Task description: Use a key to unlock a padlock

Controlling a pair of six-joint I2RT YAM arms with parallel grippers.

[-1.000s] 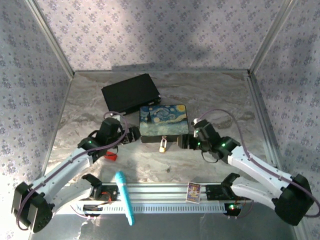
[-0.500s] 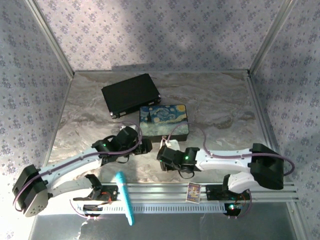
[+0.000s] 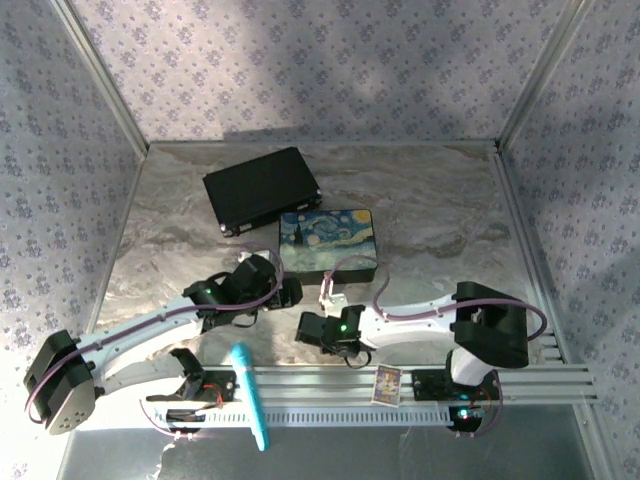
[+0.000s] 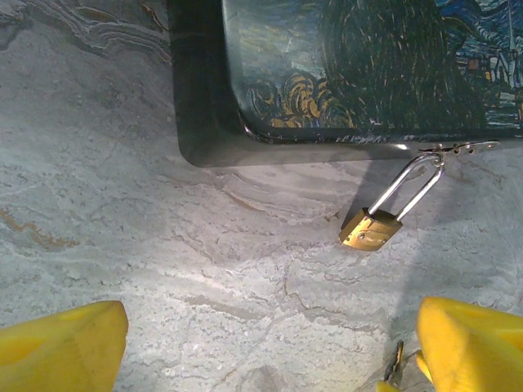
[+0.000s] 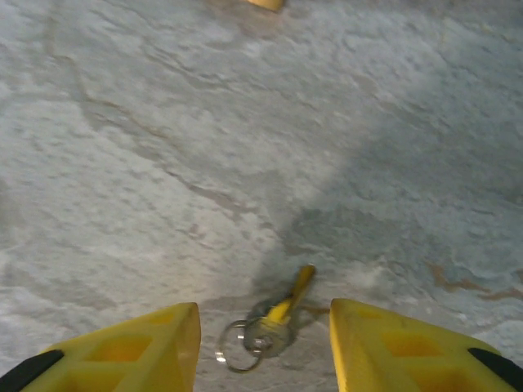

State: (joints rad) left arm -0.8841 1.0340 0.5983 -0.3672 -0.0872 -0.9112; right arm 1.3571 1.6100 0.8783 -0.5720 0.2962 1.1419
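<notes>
Left wrist view: padlock (image 4: 372, 229) hangs off closed box (image 4: 368, 73), left gripper (image 4: 270, 327) spread wide; right gripper (image 5: 261, 327), since swung left, straddles key (image 5: 292, 292), fingers apart.

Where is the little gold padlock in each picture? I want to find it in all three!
Top external: the padlock sits near the middle, just below the front edge of the painted box.
Left wrist: the padlock is right of centre, its shackle hooked to the painted box.
Right wrist: a brass sliver at the very top edge, probably the padlock.
Shared landmark: the painted box, seen from the top and left wrist.
</notes>
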